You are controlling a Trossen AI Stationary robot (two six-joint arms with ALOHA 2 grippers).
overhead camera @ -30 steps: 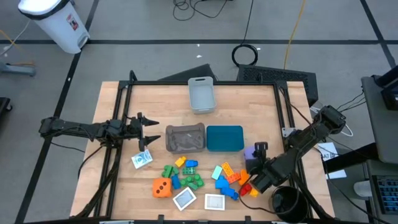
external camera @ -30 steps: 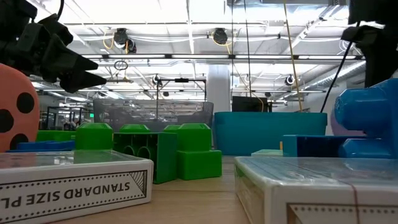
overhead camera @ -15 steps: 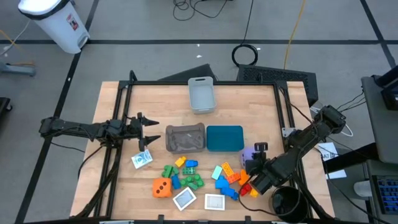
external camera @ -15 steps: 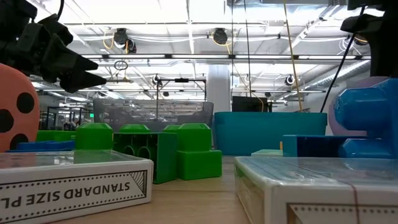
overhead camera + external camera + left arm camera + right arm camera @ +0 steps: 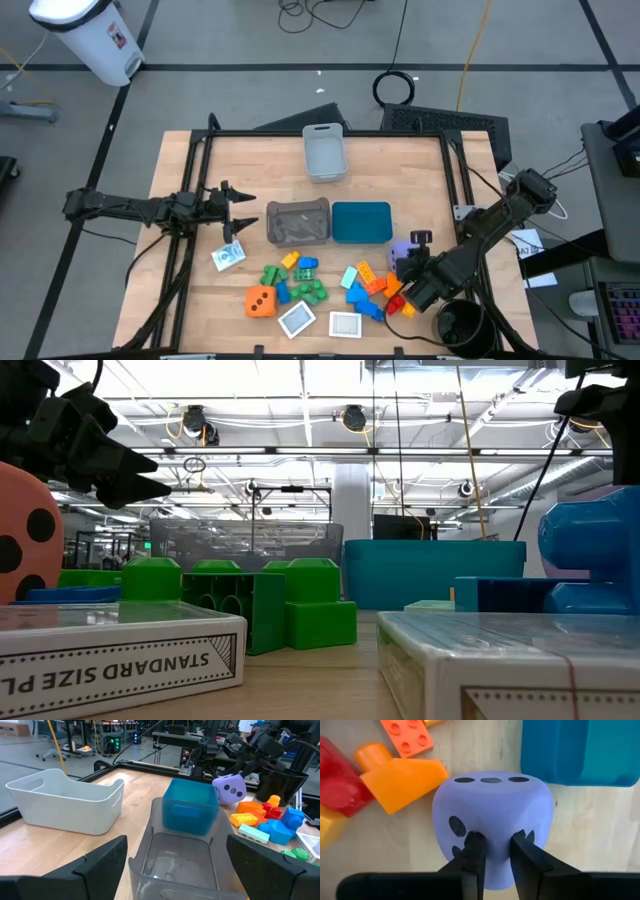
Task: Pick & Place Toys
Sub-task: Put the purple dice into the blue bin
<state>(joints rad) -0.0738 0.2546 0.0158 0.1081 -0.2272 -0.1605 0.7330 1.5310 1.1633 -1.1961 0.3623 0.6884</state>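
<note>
The right gripper pinches a fold of the soft purple black-dotted die, its two dark fingers pressed close together into the die's face. In the high view the die sits right of the table's middle, just beside the teal rectangular plastic bin and next to a cluster of orange, red and blue plastic building bricks. The left gripper hangs at the table's left side with its fingers spread wide and nothing between them, facing the translucent grey rectangular bin. A pale grey rectangular bin stands at the far edge of the wooden table. Nearer the front lie green bricks, an orange black-dotted die and two flat white-edged square cards.
</note>
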